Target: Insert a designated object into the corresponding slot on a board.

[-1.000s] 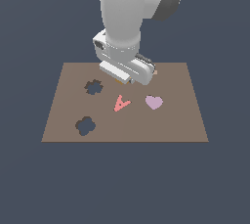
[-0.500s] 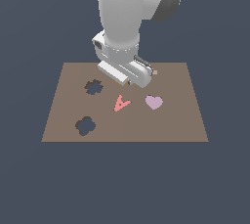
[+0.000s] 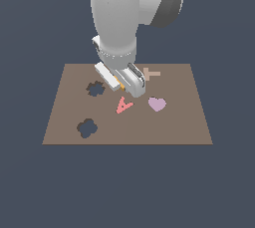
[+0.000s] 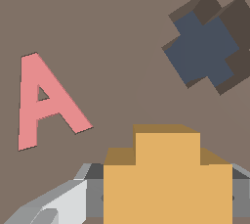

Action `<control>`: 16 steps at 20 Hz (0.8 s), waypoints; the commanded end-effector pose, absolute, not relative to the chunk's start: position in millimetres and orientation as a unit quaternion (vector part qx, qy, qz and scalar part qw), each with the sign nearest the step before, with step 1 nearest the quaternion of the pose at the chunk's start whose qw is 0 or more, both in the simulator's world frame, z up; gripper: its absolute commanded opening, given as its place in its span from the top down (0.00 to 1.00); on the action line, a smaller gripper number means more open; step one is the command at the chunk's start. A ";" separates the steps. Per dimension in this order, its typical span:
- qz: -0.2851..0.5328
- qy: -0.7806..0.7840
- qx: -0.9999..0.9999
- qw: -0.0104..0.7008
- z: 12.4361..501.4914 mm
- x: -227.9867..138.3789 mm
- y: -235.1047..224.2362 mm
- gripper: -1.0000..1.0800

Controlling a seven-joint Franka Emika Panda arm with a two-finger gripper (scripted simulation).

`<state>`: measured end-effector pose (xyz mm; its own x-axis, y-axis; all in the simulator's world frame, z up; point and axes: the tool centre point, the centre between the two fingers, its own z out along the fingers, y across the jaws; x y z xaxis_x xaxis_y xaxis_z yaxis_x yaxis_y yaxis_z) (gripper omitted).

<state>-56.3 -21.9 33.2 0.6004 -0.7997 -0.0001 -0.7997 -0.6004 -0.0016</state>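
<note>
The board (image 3: 164,122), a flat brown rectangle, was seen lying under the arm, and two dark cutouts were found on the side at the exterior view's left. The jagged slot (image 3: 95,88) was placed farther back on the board, just beside the gripper (image 3: 121,82), while the smooth clover cutout (image 3: 87,128) was placed nearer to the front edge. The gripper was held low over the middle of the board, and the jaws were closed on the orange piece (image 4: 167,176), which was kept lifted and apart from the board surface; in the exterior view only a small orange edge (image 3: 117,80) was visible between the jaws. In the wrist view the slot (image 4: 205,49) was seen ahead of the held piece and to one side, not yet under it. For this step to be done well, it was judged that the piece should first be carried sideways at the same height until it was centred over the slot. Its square-cornered arms should then be turned to match the outline of the cutout before any lowering was begun. The descent should be made slowly and straight, so that no corner was caught on the rim. The red "A" piece (image 3: 123,105) and the lilac heart (image 3: 157,104) lay near the path and should not be touched.
</note>
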 end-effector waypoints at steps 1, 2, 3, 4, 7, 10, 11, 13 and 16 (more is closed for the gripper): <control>-0.001 0.485 -0.874 0.001 34.2 -50.6 -28.0 1.00; -0.001 0.502 -0.865 0.001 34.5 -48.3 -30.9 1.00; -0.001 0.520 -0.854 0.001 34.9 -46.1 -34.1 1.00; -0.001 0.538 -0.843 0.001 35.2 -43.9 -37.5 1.00; -0.001 0.595 -0.804 0.001 36.3 -37.8 -49.2 1.00; -0.001 0.648 -0.762 0.001 37.4 -33.5 -61.6 1.00; -0.001 0.664 -0.748 0.001 37.7 -32.6 -65.5 1.00; -0.001 0.693 -0.721 0.001 38.3 -31.3 -73.0 1.00; -0.001 0.729 -0.684 0.001 39.1 -30.6 -83.1 1.00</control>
